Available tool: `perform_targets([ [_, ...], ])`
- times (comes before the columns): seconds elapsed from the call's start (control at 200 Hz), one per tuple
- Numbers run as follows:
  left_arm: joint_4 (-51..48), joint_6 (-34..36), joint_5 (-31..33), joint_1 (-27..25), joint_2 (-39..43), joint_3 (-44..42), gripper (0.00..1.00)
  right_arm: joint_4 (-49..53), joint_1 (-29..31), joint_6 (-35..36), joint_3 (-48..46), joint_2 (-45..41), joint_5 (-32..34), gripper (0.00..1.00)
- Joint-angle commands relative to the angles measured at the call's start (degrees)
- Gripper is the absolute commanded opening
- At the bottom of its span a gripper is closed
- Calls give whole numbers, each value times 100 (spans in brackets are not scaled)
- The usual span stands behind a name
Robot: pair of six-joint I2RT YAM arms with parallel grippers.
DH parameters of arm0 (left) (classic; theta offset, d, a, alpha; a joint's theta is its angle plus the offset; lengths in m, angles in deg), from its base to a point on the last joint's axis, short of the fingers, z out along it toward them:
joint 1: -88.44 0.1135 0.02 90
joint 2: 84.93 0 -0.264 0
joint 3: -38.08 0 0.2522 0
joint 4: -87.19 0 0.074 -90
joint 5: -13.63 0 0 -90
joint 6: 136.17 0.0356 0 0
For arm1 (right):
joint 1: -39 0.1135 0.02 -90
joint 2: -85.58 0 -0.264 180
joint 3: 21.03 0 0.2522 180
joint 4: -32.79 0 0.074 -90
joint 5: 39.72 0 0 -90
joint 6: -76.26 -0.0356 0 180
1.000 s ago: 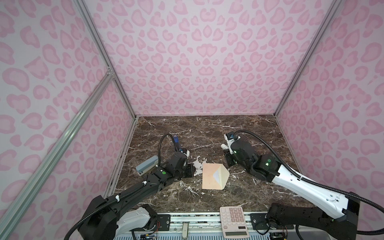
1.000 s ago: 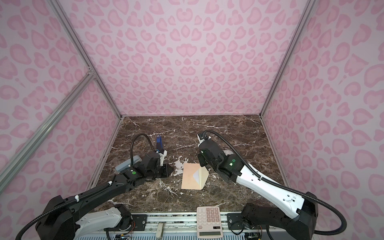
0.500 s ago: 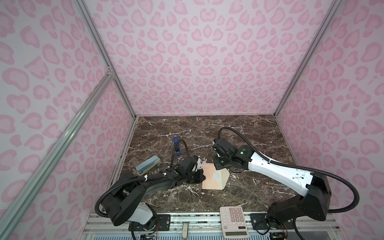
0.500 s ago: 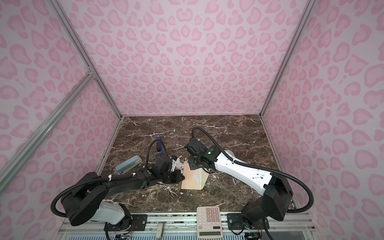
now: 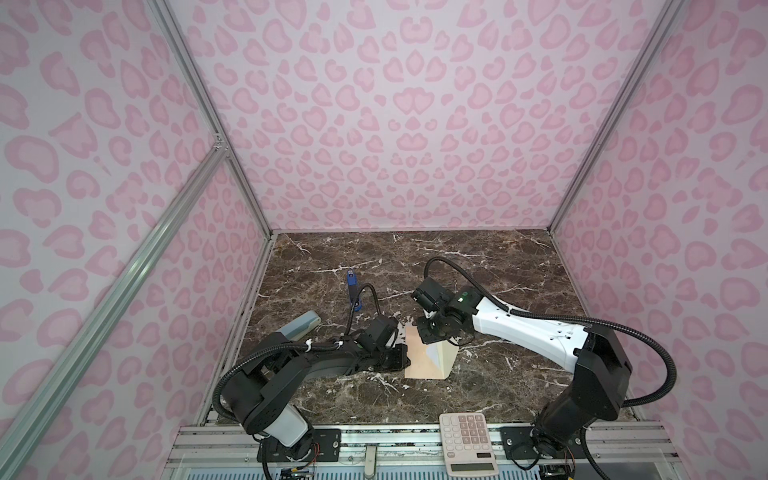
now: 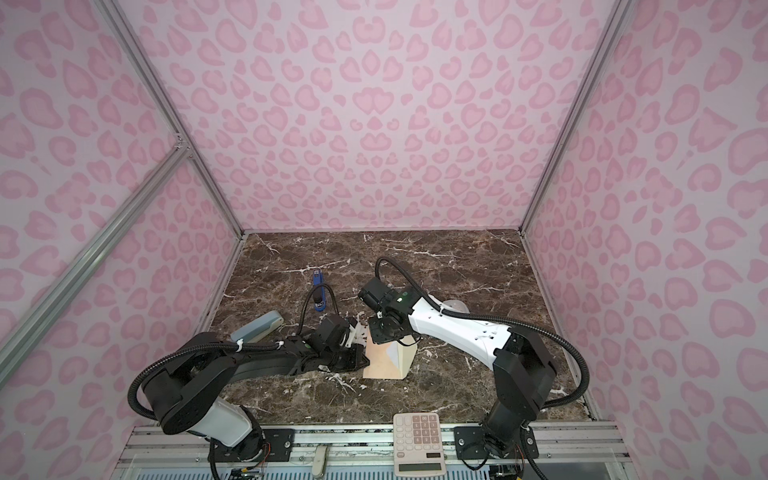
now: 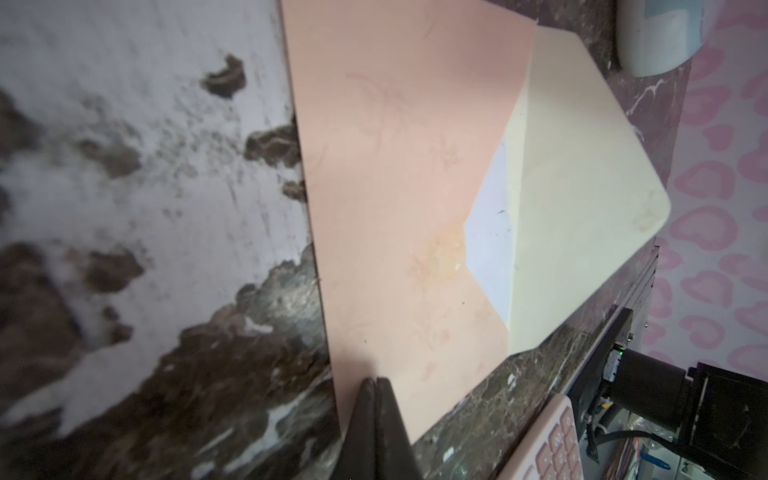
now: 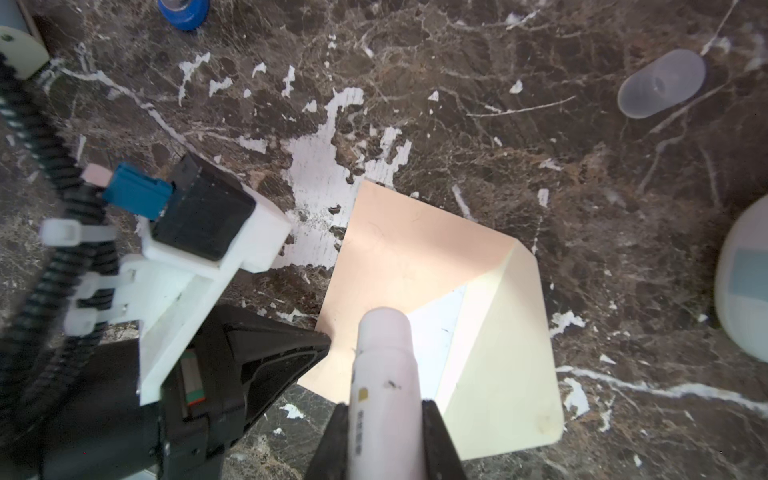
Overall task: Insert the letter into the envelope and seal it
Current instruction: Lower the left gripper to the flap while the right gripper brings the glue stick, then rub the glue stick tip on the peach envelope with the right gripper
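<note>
The peach envelope (image 5: 422, 359) (image 6: 382, 361) (image 7: 395, 166) (image 8: 407, 257) lies flat on the marble, its cream flap (image 7: 582, 199) (image 8: 507, 374) open and raised. A white strip of the letter (image 7: 490, 249) (image 8: 436, 332) shows in the envelope's mouth. My left gripper (image 7: 376, 380) (image 5: 402, 357) (image 6: 362, 357) (image 8: 326, 345) is shut, and its tips rest on the envelope's edge opposite the flap. Just above the envelope's mouth, my right gripper (image 8: 384, 409) (image 5: 428, 332) (image 6: 382, 332) is shut on a pale pink glue stick (image 8: 384, 365) that points down at it.
A pink calculator (image 5: 469, 444) (image 6: 419, 440) lies on the front rail. A blue stapler-like thing (image 5: 353, 291) (image 6: 318, 291) and a grey-blue case (image 5: 299, 328) (image 6: 257, 328) are at the left. A clear cap (image 8: 660, 83) (image 6: 455, 306) lies behind the right arm.
Both arms have come in to the envelope. The left gripper has shut and set its tips on the envelope's edge. The right gripper has moved over the envelope with the glue stick.
</note>
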Motion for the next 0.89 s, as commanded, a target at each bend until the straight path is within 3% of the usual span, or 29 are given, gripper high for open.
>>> perform_targets([
  [0.0, -232, 83, 153, 2, -103, 36, 4, 255, 4, 7, 106, 169, -126, 0],
  [0.89, -510, 153, 153, -6, -284, 103, 4, 672, -40, 293, 461, 1180, -387, 0],
])
